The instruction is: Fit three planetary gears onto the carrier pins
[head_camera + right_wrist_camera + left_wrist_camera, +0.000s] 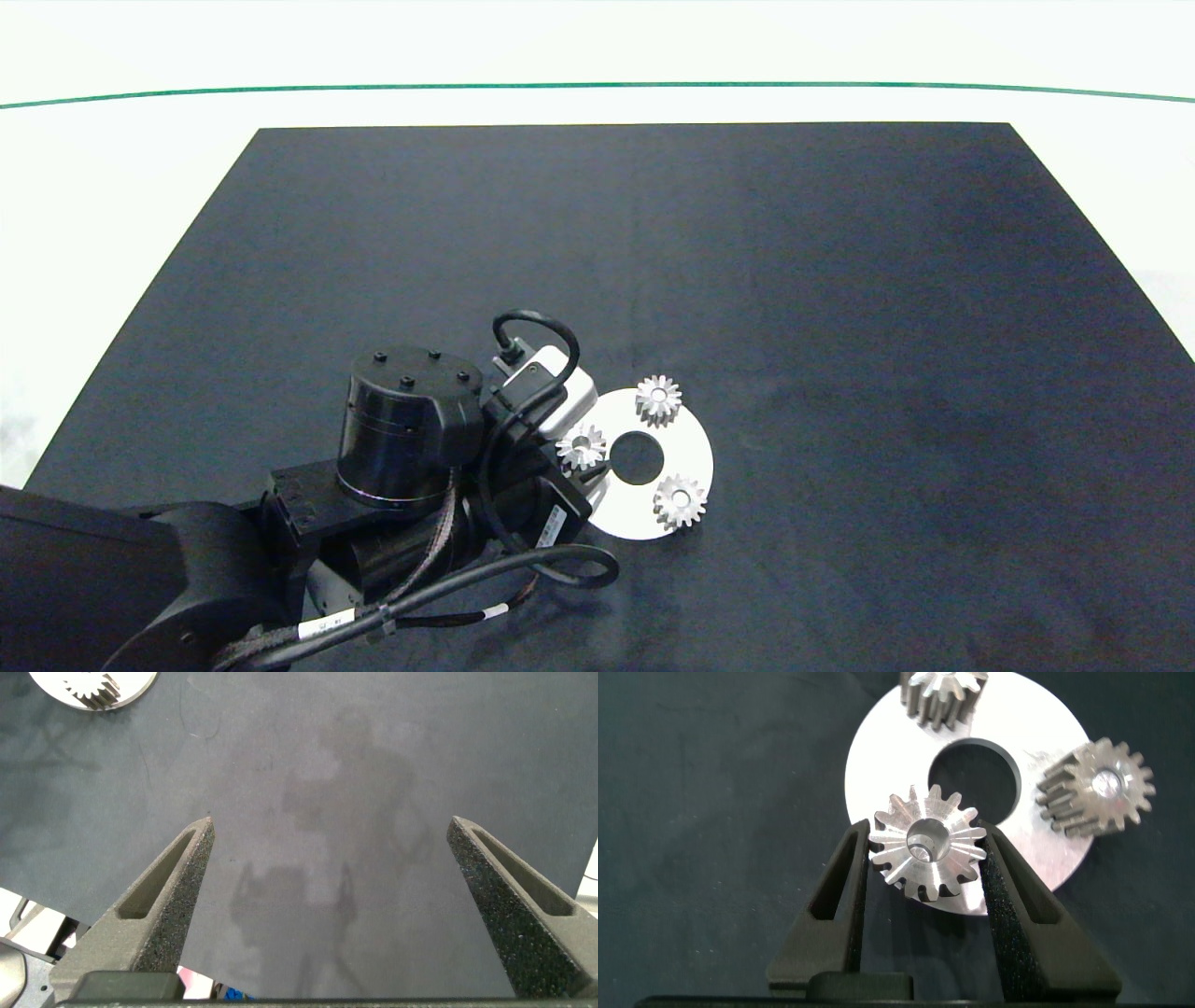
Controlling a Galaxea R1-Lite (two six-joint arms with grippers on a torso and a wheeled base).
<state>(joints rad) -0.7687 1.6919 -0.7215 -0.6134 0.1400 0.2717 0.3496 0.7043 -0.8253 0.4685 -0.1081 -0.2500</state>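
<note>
Three small silver gears sit on or over a flat white disc (686,453) with a large round hole in its middle, which lies on the dark mat (747,280) covering the tabletop. The far gear (658,399) stands at the disc's far edge, and the near gear (680,502) stands at its near right edge; both look seated flat, and a pale spot shows in each centre hole, though the pins themselves are mostly hidden under the gears. The third gear (926,845) is at the disc's left edge, and the left hand (924,863) pinches it, one dark finger (848,891) pressed against its teeth on each side. In the left wrist view this gear looks slightly tilted, its centre hole facing the camera, and it overlaps the disc's rim; whether it is already down on a pin I cannot tell.

The left arm (401,448) comes in from the lower left of the head view, its wrist and cables lying just beside the disc and covering the disc's left rim.

The right hand (336,905) does not appear in the head view. Its own wrist view shows its two grey fingers spread wide apart over bare dark mat, holding nothing, with a bit of the white disc and one gear's teeth well away at the picture's corner.
</note>
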